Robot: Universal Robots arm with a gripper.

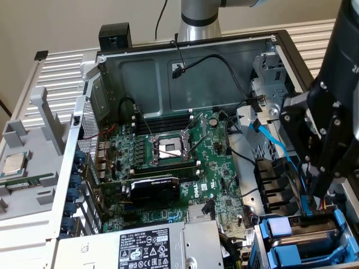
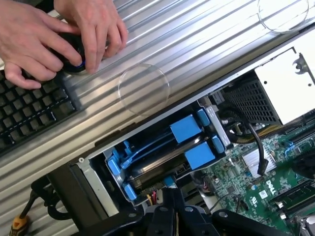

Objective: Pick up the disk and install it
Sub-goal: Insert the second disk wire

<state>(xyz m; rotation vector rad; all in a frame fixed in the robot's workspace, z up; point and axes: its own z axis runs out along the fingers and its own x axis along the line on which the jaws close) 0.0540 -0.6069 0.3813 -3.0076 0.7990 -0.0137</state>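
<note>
Fingers of my gripper (image 2: pixel 171 199) are pressed fully together with nothing between them. They hang just above the far end of the drive cage (image 1: pixel 268 246), at the near corner of the open computer case (image 1: pixel 185 56) on the exterior view's right. I count one disk (image 2: pixel 160 164). It sits down inside that cage in its blue plastic frame and shows me a thin silver-grey metal edge; I cannot see its label. Its long axis runs roughly from the exterior view's left to its right, and its two square blue pull tabs (image 2: pixel 186 129) point toward the one green motherboard (image 1: pixel 168 168). The board is flat and crowded, with one bare metal processor socket (image 1: pixel 170 147) and one black graphics card (image 1: pixel 154 190). One grey sheet-metal power-supply box (image 1: pixel 140 246) with a black-and-white label lies at the near edge. Outside the case, on the exterior view's left, one small square silver processor chip (image 1: pixel 13 163) rests on a grey plastic tray (image 1: pixel 33 190). On the ribbed metal table (image 2: pixel 197 44), two hands (image 2: pixel 59 34) of a person cup one round black object beside one black keyboard (image 2: pixel 27 113).
</note>
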